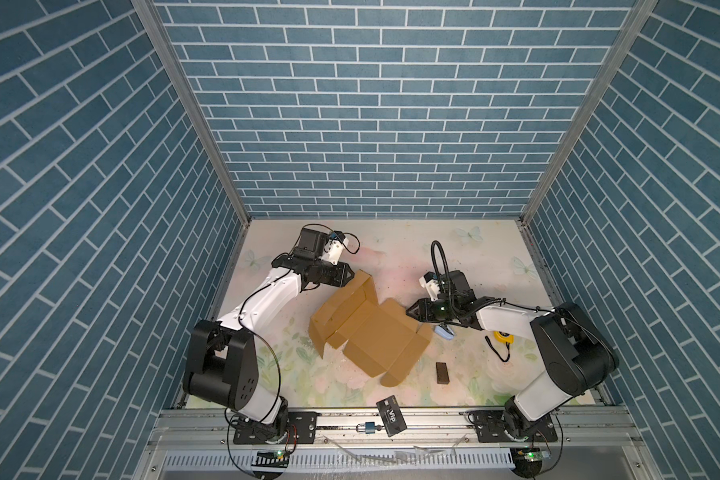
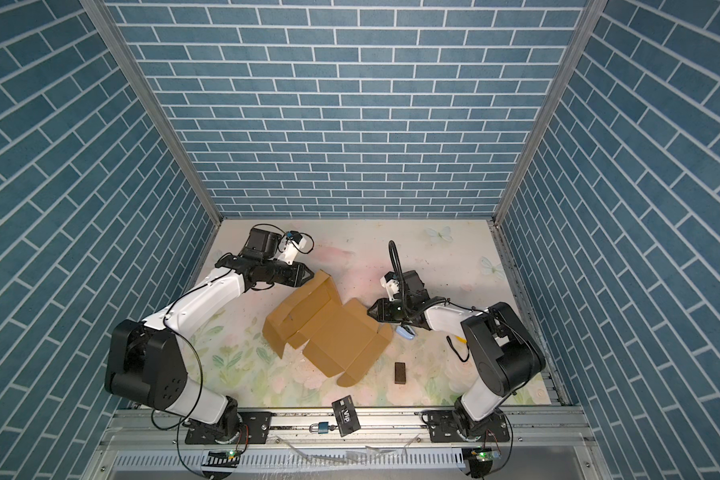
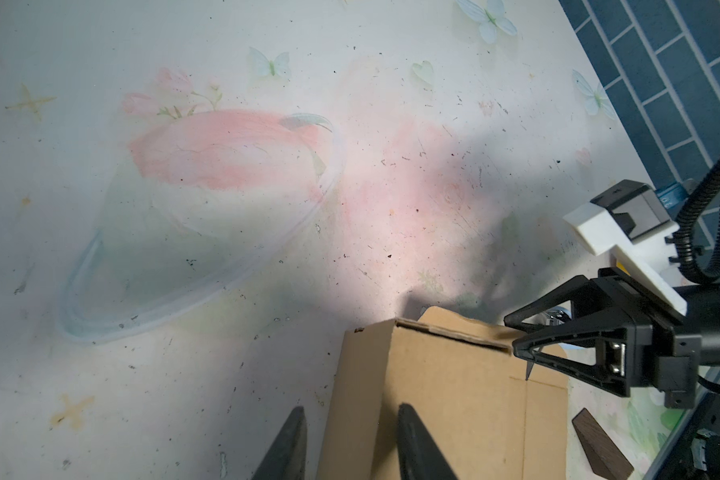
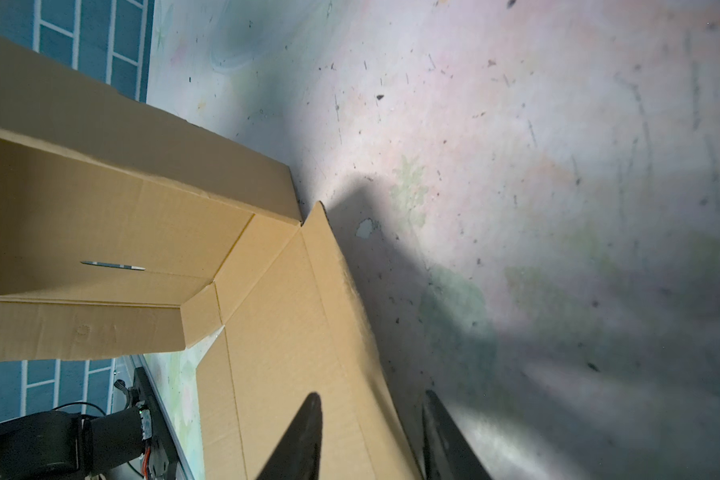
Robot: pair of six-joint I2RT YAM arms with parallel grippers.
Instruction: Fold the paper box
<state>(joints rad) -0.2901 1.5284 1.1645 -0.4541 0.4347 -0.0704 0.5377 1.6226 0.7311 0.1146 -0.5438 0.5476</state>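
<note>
Both jaws astride paper box [image 1: 375, 332] edges

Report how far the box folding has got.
Done: not much. The paper box is mostly an open sheet, and only the panels on its left side stand up.
In hand: the left end effector straddles the box's far corner and the right end effector straddles the edge of its right flap. Whether either grips firmly is unclear.
Left: probably raising the flat flaps, tucking them in and closing the box.
</note>
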